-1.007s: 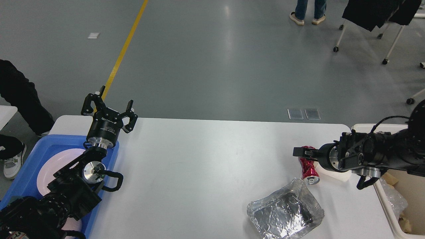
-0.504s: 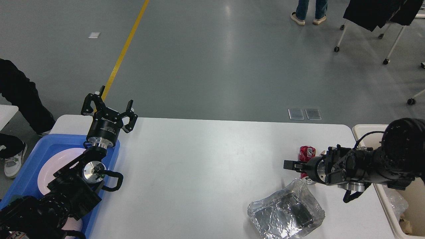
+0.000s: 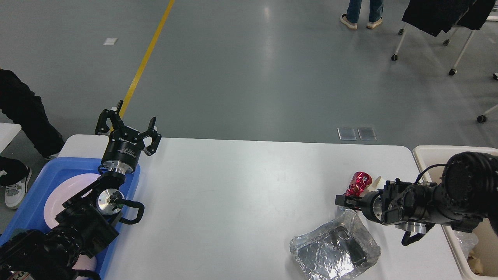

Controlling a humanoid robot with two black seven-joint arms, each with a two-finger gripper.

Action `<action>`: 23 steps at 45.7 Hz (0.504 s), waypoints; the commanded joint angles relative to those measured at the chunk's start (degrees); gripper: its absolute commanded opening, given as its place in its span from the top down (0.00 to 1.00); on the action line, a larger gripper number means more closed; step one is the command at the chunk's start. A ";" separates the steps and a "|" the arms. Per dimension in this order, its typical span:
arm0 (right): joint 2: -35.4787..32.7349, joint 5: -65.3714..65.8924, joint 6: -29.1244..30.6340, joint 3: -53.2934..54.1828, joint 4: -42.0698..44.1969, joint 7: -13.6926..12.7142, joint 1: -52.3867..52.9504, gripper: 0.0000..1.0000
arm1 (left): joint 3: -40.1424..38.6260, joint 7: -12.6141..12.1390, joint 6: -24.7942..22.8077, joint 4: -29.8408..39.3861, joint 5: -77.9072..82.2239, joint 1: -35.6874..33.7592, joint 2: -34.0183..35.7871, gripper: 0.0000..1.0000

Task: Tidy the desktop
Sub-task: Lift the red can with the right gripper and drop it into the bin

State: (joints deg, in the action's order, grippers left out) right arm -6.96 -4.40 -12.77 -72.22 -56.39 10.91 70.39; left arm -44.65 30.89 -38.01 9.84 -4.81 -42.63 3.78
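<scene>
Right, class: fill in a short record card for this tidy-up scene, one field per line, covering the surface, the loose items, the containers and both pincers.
surface: white desktop
loose items: crushed red can, foil tray
left container: blue tray holding a white plate
right container: cream bin
left pincer: open, raised, holding nothing
right pincer: beside the can; fingers too dark to tell apart

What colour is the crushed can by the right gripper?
Shiny red, with a silver end; the can shows in the head view, at the right gripper.
</scene>
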 commanded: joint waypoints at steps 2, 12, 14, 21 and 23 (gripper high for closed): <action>0.19 -0.88 -1.03 0.06 0.14 0.07 -0.08 1.00 | 0.00 0.05 0.04 0.00 0.06 0.00 0.00 0.03; 1.25 -1.14 -1.64 0.15 0.05 0.07 -0.34 1.00 | 0.00 -0.04 0.04 0.00 0.07 0.00 0.00 0.03; 1.60 -1.14 -1.91 0.15 0.05 0.07 -0.69 1.00 | 0.00 0.05 0.04 0.00 -0.02 0.00 0.00 0.03; 1.69 -1.14 -2.17 0.06 -0.22 0.25 -0.61 1.00 | 0.00 -0.04 0.04 0.00 -0.02 0.00 0.00 0.03; 1.60 -1.14 -2.17 0.06 -0.48 0.34 0.01 1.00 | 0.00 0.05 -0.04 0.00 0.07 0.00 0.00 0.03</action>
State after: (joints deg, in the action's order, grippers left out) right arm -5.24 -5.54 -14.90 -72.11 -56.36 11.10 69.64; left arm -44.65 30.93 -37.97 9.84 -4.81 -42.63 3.78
